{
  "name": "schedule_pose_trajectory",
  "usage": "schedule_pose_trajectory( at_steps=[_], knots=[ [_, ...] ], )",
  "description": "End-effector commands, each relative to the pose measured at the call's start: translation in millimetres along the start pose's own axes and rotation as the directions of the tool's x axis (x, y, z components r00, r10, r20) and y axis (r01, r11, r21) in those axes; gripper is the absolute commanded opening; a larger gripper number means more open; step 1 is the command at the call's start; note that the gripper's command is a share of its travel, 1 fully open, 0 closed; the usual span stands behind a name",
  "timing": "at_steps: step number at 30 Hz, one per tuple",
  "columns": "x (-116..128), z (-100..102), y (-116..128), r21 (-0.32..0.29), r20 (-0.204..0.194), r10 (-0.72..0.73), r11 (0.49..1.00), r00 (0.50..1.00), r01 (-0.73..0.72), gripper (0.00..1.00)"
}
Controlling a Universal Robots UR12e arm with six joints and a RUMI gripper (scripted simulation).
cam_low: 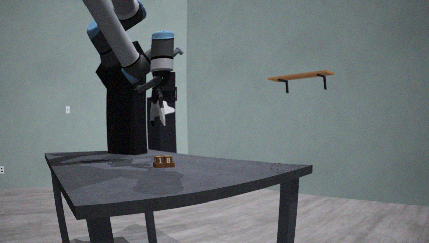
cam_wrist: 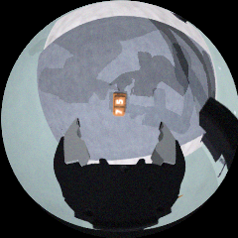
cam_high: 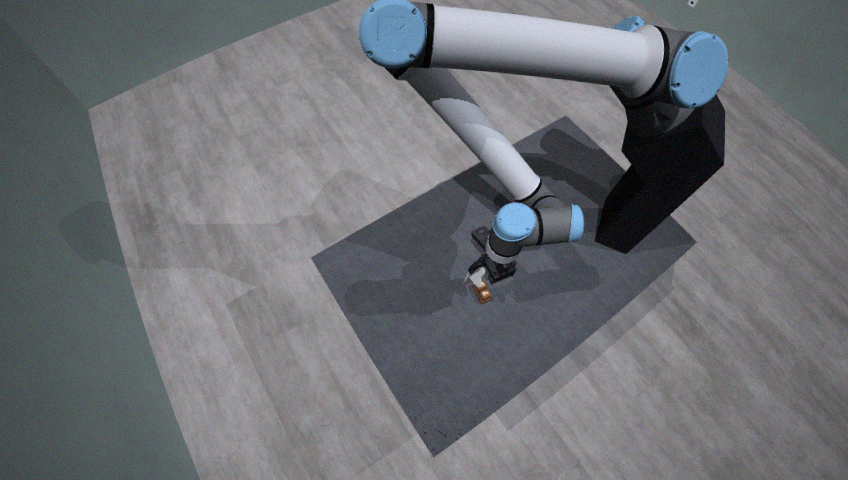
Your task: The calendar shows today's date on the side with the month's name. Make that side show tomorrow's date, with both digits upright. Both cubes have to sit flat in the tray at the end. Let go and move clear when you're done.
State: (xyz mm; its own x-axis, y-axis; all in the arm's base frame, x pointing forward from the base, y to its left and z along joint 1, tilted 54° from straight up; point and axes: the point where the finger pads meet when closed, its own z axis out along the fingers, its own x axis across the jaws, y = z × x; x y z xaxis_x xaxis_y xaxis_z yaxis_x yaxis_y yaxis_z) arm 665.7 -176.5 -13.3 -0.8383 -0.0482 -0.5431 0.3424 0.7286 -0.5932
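The small wooden calendar [cam_low: 163, 161] stands on the dark table: two brown cubes side by side in a low tray. In the exterior view the left cube [cam_low: 159, 159] shows 1 and the right cube [cam_low: 168, 159] shows 8, both upright. Both cubes sit flat in the tray. In the wrist view the calendar [cam_wrist: 119, 103] lies straight below, its top faces showing what look like 7 and 5. It also shows in the top view [cam_high: 482, 292]. My gripper [cam_low: 158, 120] hangs well above the calendar, open and empty. It also shows in the wrist view [cam_wrist: 119, 144].
The robot's black pedestal [cam_low: 125, 120] stands at the back of the table behind the calendar. A wooden shelf [cam_low: 301, 75] is fixed to the far wall on the right. The table's front edge [cam_low: 192, 197] lies well in front of the calendar.
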Motion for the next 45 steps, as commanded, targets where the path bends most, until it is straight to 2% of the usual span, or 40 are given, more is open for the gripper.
schedule_pose_trajectory(
  at_steps=[1,6,11,45],
  knots=[
    [-0.3,-21.4,0.1,0.0,0.0,0.0,1.0,1.0,0.0,1.0],
    [-0.3,-39.6,0.1,0.0,0.0,0.0,1.0,1.0,0.0,1.0],
    [-0.3,-47.5,0.1,0.0,0.0,0.0,1.0,1.0,0.0,1.0],
    [-0.3,-48.1,0.1,0.0,0.0,0.0,1.0,1.0,0.0,1.0]
  ],
)
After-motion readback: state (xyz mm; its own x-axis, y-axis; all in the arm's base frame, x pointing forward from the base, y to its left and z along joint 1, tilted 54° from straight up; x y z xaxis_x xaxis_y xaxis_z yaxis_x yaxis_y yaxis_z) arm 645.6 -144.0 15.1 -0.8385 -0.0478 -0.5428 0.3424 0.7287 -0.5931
